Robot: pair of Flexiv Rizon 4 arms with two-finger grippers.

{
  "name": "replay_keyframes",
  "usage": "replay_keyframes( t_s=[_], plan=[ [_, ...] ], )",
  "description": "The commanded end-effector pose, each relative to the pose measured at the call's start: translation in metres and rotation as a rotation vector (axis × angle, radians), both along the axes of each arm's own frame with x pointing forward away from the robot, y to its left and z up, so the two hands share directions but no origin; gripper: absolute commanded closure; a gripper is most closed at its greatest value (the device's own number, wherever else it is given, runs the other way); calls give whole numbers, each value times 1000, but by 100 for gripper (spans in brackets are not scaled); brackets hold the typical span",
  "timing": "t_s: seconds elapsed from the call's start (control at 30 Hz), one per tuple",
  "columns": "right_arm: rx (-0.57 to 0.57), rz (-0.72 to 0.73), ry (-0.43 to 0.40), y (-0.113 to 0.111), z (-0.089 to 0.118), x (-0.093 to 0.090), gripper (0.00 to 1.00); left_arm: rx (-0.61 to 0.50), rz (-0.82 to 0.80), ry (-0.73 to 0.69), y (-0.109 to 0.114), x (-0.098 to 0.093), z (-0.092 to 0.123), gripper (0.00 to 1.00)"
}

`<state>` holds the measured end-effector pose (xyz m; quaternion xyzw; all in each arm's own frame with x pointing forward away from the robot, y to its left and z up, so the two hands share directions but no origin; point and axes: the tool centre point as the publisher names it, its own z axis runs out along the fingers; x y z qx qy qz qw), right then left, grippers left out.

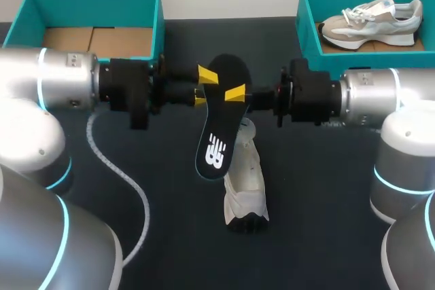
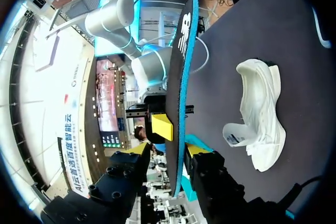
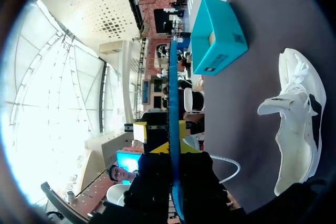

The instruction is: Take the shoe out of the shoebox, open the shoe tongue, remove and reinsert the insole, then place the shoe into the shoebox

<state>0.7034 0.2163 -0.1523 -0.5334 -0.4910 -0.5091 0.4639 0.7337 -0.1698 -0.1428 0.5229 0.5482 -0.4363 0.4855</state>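
A black insole [image 1: 217,120] with a blue underside hangs in the air above the table's middle. My right gripper [image 1: 234,94] is shut on one edge of its toe end [image 3: 173,103], where it pinches the thin edge between its fingers [image 3: 173,150]. My left gripper [image 1: 203,87] faces it from the other side. The insole [image 2: 178,77] passes between its fingers [image 2: 168,149], which stand a little apart from it, so it is open. A white shoe [image 1: 246,181] stands upright on the dark table under the insole [image 2: 260,119] [image 3: 299,124].
A teal shoebox [image 1: 88,18] stands at the back left with only cardboard inside [image 3: 215,30]. A second teal box [image 1: 312,25] at the back right holds a beige and white shoe [image 1: 370,22]. A white cable [image 1: 122,174] curls over the table at the left.
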Motion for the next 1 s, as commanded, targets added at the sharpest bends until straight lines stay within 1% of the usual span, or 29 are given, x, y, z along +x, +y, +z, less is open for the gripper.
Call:
replay_keyframes(
  t_s=[0.03,0.1,0.2,0.27,0.43,0.6,0.8,1.0],
  plan=[
    [-2,-3,-1,4,0,0,100,-38,10,-6,-10,-2,-7,68],
    [-3,-3,-1,4,0,0,100,-46,15,-7,-12,-2,-9,69],
    [-6,-3,-2,3,1,1,100,-62,37,-1,-14,0,-10,75],
    [-9,-2,-3,3,1,1,100,-72,52,3,-15,2,-10,80],
    [-8,0,-3,3,2,1,100,-78,64,11,-16,7,-10,79],
    [-5,5,-1,6,1,0,100,-83,76,19,-17,12,-13,80],
    [-3,9,2,9,1,0,100,-93,80,17,-18,16,-11,79],
    [-5,13,7,12,0,0,100,-89,67,10,-19,17,-11,84]
  ],
)
